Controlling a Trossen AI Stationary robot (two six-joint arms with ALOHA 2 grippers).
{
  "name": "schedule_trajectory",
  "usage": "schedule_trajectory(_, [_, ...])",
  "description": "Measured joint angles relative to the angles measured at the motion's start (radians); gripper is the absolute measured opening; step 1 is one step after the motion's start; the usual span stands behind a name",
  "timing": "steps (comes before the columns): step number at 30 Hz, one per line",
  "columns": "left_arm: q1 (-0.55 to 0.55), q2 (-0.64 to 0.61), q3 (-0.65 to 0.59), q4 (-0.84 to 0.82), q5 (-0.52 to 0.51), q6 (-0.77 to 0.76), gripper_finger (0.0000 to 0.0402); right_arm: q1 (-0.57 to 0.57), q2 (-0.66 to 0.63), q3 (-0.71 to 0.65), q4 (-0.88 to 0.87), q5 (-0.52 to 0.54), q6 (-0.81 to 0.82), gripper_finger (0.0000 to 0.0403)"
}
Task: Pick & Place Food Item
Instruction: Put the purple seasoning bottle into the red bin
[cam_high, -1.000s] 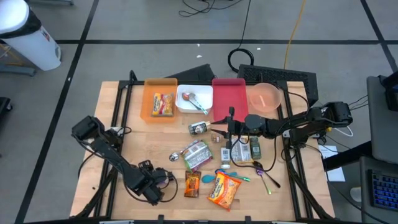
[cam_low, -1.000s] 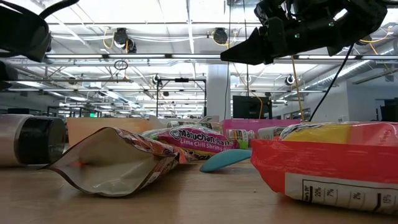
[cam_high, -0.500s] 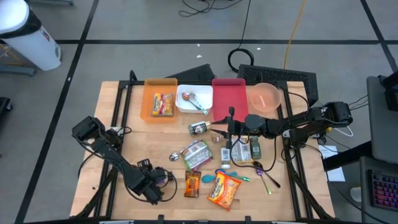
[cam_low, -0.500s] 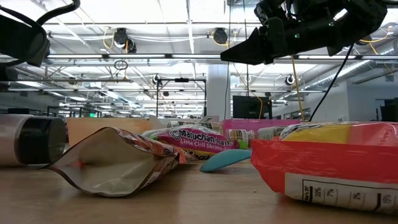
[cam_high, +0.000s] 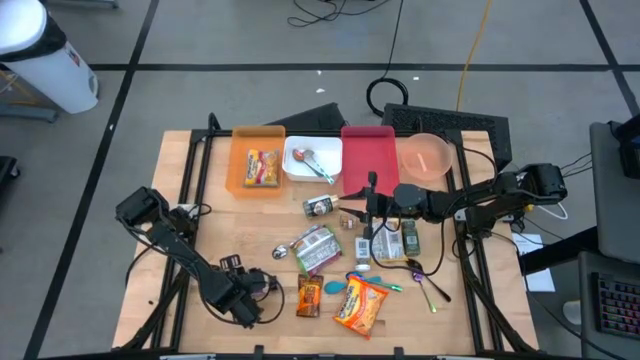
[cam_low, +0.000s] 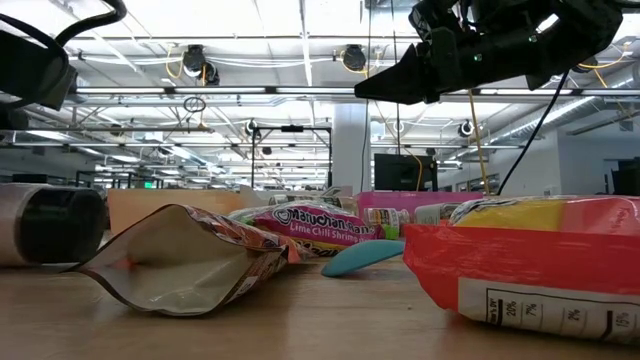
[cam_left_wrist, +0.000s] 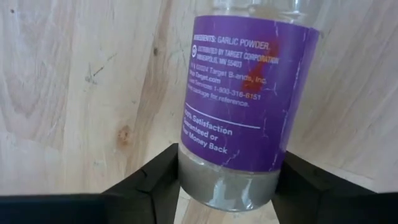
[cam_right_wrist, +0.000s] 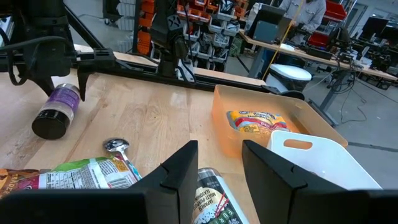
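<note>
Wooden counter (cam_high: 210, 215) first: your garlic powder bottle (cam_left_wrist: 244, 106) lies at 7 o'clock. Your left end effector (cam_left_wrist: 227, 177) sits around it, fingers gripping it. Now lift. Right end effector (cam_right_wrist: 214, 171) waits, partly spread.

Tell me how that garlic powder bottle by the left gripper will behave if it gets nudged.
The garlic powder bottle lies on its side on the wooden table, so it would probably roll. Its smooth round body may slip between the left gripper fingers. It looks small and likely light.
</note>
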Motion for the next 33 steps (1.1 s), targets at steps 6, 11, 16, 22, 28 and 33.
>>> schedule_trajectory(6, [0.009, 0.000, 0.000, -0.001, 0.000, 0.000, 0.0206, 0.000, 0.000, 0.000, 0.004, 0.000, 0.000, 0.0116])
schedule_trajectory(11, [0.009, 0.000, 0.000, -0.001, 0.000, 0.000, 0.0226, 0.000, 0.000, 0.000, 0.004, 0.000, -0.005, 0.0116])
schedule_trajectory(16, [0.010, -0.003, 0.000, -0.002, 0.000, 0.000, 0.0200, -0.011, 0.000, 0.000, 0.003, 0.000, 0.001, 0.0116])
schedule_trajectory(22, [0.021, -0.028, -0.001, -0.015, -0.009, -0.001, 0.0200, -0.013, 0.000, 0.000, 0.004, 0.000, 0.003, 0.0116])
schedule_trajectory(28, [0.040, -0.102, -0.001, -0.029, -0.097, 0.014, 0.0208, -0.013, 0.000, 0.000, 0.019, 0.000, -0.008, 0.0116])
schedule_trajectory(33, [0.054, -0.215, -0.001, -0.038, -0.275, 0.037, 0.0200, -0.013, 0.000, 0.000, 0.079, 0.000, -0.059, 0.0116])
